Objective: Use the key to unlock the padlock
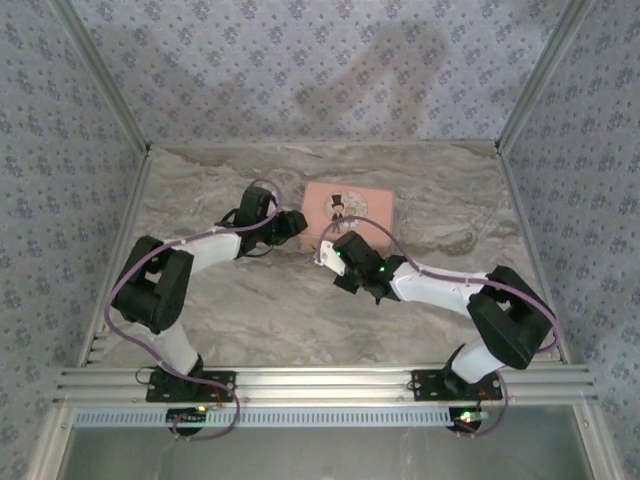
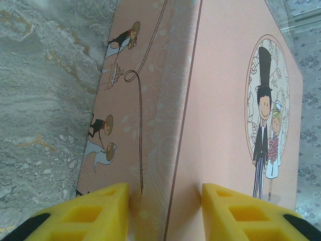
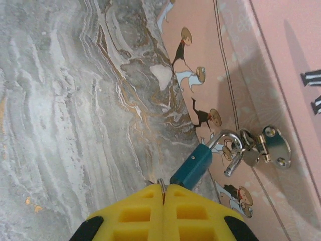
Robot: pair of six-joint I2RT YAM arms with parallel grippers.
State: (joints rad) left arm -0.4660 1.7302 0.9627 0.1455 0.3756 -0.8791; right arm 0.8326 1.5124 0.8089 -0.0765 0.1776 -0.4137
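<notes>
- Desk (image 1: 250, 310): marble, walled L, R & back; rail (image 1: 320, 382) along near edge. Bare room at centre & near-left.
- Box (image 1: 350, 210): pink, far-centre, close to back wall, front face twd the arms.
- L hand (image 2: 168, 213): part-closed, clamped on box's left end, one pad on front face, other on lid. Judged: brace vs pull.
- R hand (image 3: 163, 203): closed tight on key, low over desk, just in front of box.
- Padlock (image 3: 192, 167): teal, on box front, shackle thru hasp (image 3: 275, 146), body slanting down twd desk. Shackle has sprung.
- Key (image 3: 161, 185): a sliver betw the pads, in line w/ padlock base.
- Step, judged: work padlock out of hasp. Ease shackle's free end back thru hasp; hold L clamp firm so box won't slide.
- Clearance: tight, w/ desk under & box face beside R hand. Pull-back path twd rail looks free.
</notes>
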